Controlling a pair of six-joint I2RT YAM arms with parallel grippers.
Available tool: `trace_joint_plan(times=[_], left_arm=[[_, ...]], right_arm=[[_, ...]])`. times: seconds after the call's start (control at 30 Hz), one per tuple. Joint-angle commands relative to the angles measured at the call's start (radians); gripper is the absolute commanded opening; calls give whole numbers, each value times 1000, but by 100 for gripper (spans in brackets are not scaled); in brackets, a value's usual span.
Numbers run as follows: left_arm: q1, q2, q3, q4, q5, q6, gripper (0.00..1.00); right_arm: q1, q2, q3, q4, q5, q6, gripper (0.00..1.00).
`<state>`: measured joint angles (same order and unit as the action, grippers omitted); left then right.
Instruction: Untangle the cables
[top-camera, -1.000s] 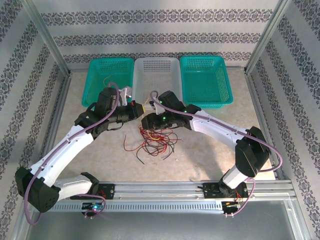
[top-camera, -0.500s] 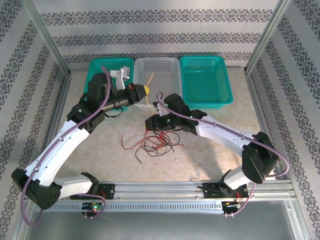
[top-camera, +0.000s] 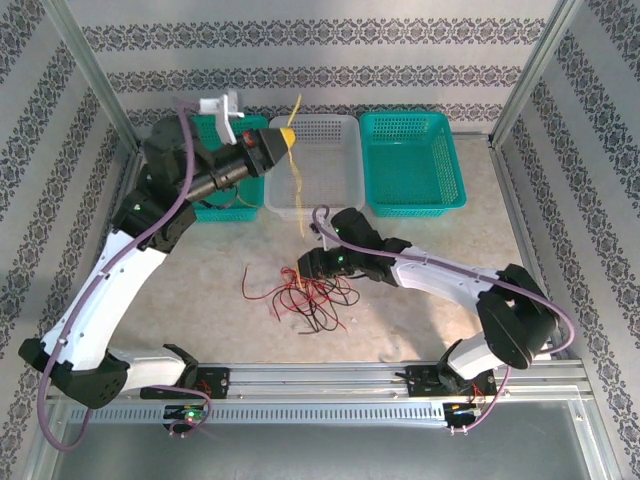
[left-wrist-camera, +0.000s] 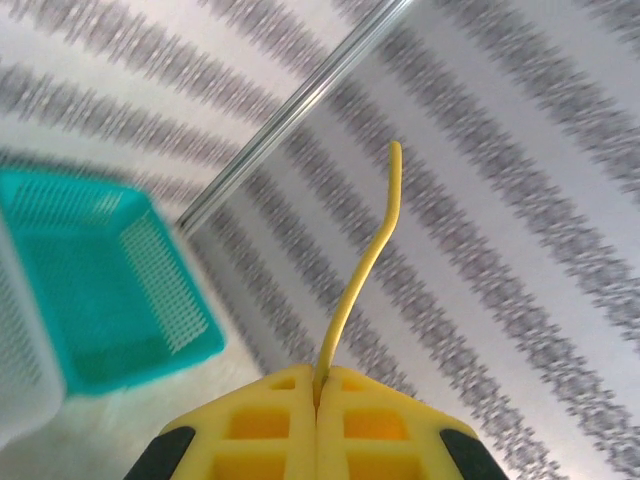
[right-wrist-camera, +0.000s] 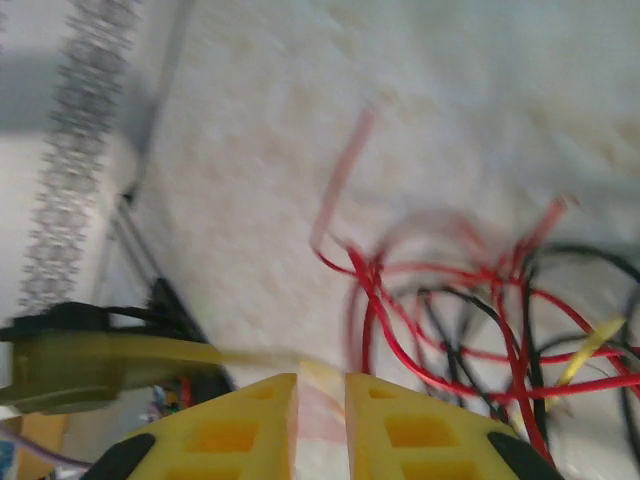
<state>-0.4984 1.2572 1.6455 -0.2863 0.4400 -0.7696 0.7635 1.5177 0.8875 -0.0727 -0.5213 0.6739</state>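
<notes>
The left fingers (left-wrist-camera: 260, 430) pinch the yellow cable (left-wrist-camera: 358, 268) high up; the right fingers (right-wrist-camera: 240, 430) are almost together over the pile (top-camera: 310, 292), and I cannot tell if they grip; next, it likely goes in a basket (top-camera: 352, 128).

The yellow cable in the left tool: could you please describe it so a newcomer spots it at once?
Start at the white basket at the far side of the table. Over its left edge the left tool is shut on a yellow cable that hangs toward the table. It alone hangs in the air; the red and black cables lie heaped below.
</notes>
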Motion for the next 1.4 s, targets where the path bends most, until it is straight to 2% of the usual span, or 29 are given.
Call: trace_joint_plan(times=[0.0,0.27,0.37,0.43,0.6,0.67,0.8,0.9,1.0,1.17,1.37], left_arm=[[-11,-19,61,151,-15,6,0],[-7,-25,135,76,-54,67,0],[-2,-20,193,-16,-107,124,0],[-1,-12,235,-97,-189,158,0],[8,-26,249,-250,-511,170,0],[31,-25,240,-283,-578,166,0],[74,6,238,-274,-624,198,0],[150,45,243,-263,-636,221,0],[278,72,235,-249,-625,194,0],[468,104,214,-183,-598,175,0],[632,177,209,-136,-546,113,0]], right_arm=[[-5,48,-40,-66,65,-20,20],[-63,107,-96,-15,75,-4,21],[-78,93,-114,-14,68,-2,21],[-80,70,-122,-28,76,-7,22],[-104,1,-115,-91,87,-29,29],[-125,-51,-95,-136,93,-38,31],[-150,-157,-12,-239,99,-71,37],[-155,-207,64,-328,107,-103,41],[-160,-241,103,-399,140,-124,43],[-186,-304,64,-470,191,-136,44],[-266,-393,-9,-500,195,-126,45]])
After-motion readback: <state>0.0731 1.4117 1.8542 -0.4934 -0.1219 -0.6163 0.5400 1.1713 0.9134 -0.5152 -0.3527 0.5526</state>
